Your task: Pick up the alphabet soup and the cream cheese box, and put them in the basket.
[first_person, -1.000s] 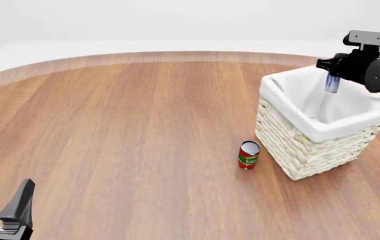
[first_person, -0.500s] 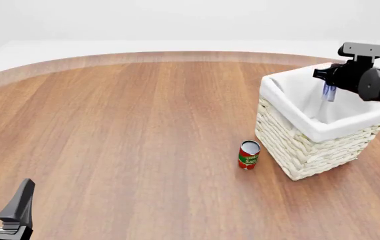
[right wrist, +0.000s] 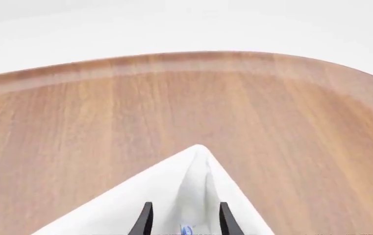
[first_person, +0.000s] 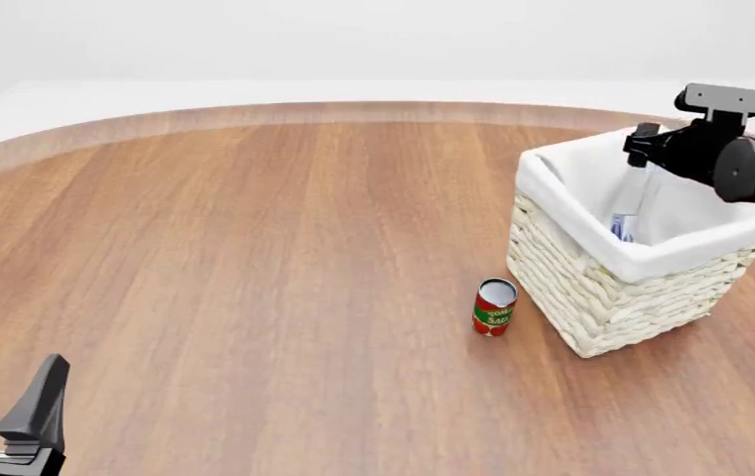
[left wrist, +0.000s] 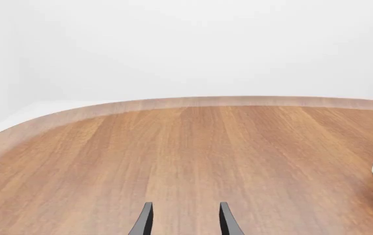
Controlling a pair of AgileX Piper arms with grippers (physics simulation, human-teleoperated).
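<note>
Checking in on where I'm at with this one, nearest stuff first

My left gripper (first_person: 11,362) is parked at the near edge of the table (first_person: 218,248), fingers spread apart with nothing in them, well away from everything else. It's just idling there, and its wrist view shows mostly bare wood ahead

Further out is the red and green can (first_person: 494,307), upright, just beside the near corner of the basket (first_person: 602,297) but not touching it as far as I can tell. That one isn't on my list, so it can stay put

Then the basket itself. The cream cheese box (first_person: 623,228) is down inside it against the white lining, tipped on edge rather than flat. I can't say if it has settled or is mid-drop, but it's below the rim, so I'd call that half done

Above the far side of the basket is my right gripper (right wrist: 186,208). Its fingers are parted and there's nothing between them, only lining below and a tiny blue speck that I take for the box. So it's let go, not holding anything

The catch is the alphabet soup. No blue and yellow can shows on the table in any view, and I can't see the bottom of the basket. If it's already in there, the job is basically finished; if not, I've no idea where it went. My guess is it's in there, but that's only a guess
</note>
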